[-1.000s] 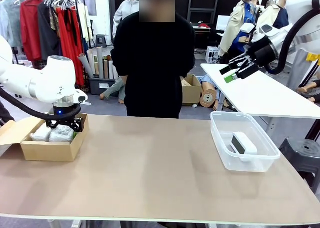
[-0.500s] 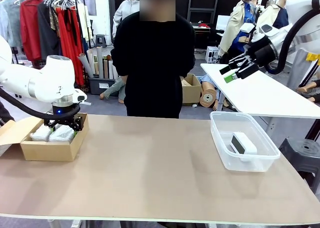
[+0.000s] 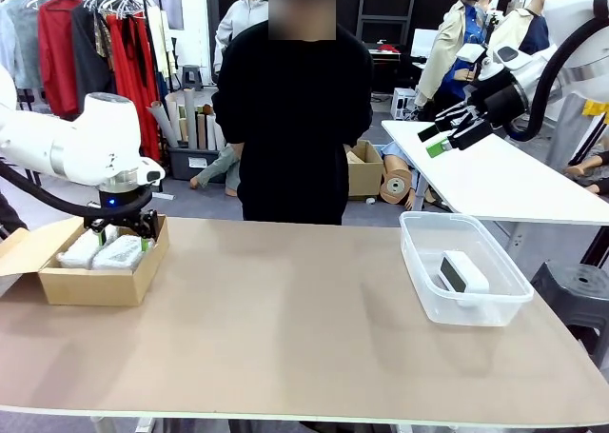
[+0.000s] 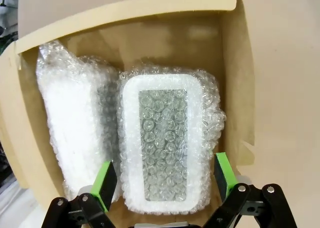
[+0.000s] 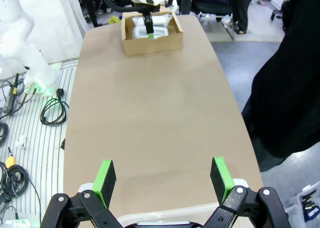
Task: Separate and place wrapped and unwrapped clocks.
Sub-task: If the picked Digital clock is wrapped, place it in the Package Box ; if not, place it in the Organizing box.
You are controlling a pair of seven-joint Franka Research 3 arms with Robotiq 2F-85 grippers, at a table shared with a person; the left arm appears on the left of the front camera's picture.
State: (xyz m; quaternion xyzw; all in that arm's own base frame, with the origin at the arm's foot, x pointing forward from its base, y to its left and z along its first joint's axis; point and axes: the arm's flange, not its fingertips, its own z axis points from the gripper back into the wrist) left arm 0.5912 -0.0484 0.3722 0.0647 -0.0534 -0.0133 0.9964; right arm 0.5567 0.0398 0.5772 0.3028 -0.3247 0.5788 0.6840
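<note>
Two wrapped clocks in bubble wrap lie side by side in a cardboard box (image 3: 95, 285) at the table's left. Through the wrap of the right bundle (image 4: 162, 148) a white case and dark screen show; the left bundle (image 4: 70, 133) is a plain white lump. My left gripper (image 4: 165, 180) hovers open just over the right bundle (image 3: 122, 252), with its green pads (image 4: 106, 183) on either side of the bundle and apart from it. The unwrapped clock (image 3: 463, 273) lies in a clear plastic bin (image 3: 447, 216) at the right. My right gripper (image 3: 442, 133) hangs open high above the bin, holding nothing.
A person in black (image 3: 290, 119) stands at the far edge of the table with hands out of sight. The brown tabletop (image 3: 285, 309) stretches bare between box and bin. In the right wrist view the box (image 5: 152, 35) sits at the table's far end. A white table (image 3: 495, 176) stands behind the bin.
My left gripper has opened, let go of the right wrapped clock and risen slightly out of the box. The right arm has stayed still.
</note>
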